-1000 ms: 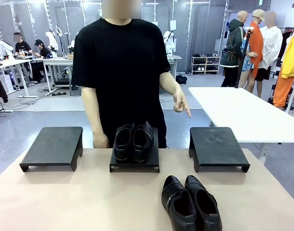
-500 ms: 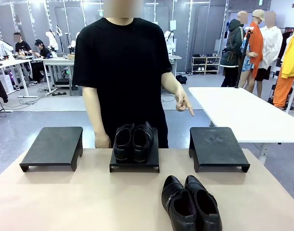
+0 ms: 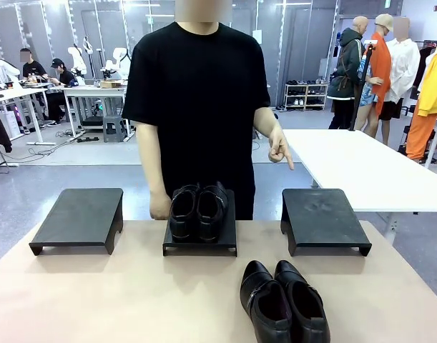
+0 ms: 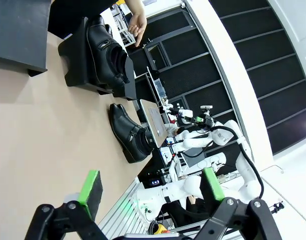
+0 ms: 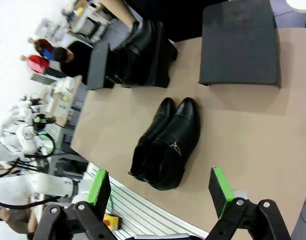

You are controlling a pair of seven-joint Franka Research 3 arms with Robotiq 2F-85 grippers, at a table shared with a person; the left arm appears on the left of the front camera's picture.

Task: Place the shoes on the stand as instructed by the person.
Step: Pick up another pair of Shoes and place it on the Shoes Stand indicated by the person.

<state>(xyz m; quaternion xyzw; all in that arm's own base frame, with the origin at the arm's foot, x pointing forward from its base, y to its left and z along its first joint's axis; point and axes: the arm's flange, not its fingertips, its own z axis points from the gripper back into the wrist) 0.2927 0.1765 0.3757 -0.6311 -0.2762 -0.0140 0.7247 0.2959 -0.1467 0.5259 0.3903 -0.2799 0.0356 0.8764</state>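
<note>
Buckled pair point(image 3: 284, 304) on worktop point(image 3: 96, 300) at near edge, before right stand point(image 3: 324, 216); other pair point(image 3: 198, 211) on middle stand point(image 3: 201, 248); person's hand point(image 3: 279, 148) points over right stand. Left gripper point(image 4: 151, 186), right gripper point(image 5: 160, 187) wide apart, holding nothing

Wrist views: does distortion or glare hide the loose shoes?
Left wrist view: steeply rolled, wide-angle, loose pair sharp. Right wrist view: rolled too, soft sheen on the toes only. Front view: level, evenly lit, pair cut by bottom edge.
</note>
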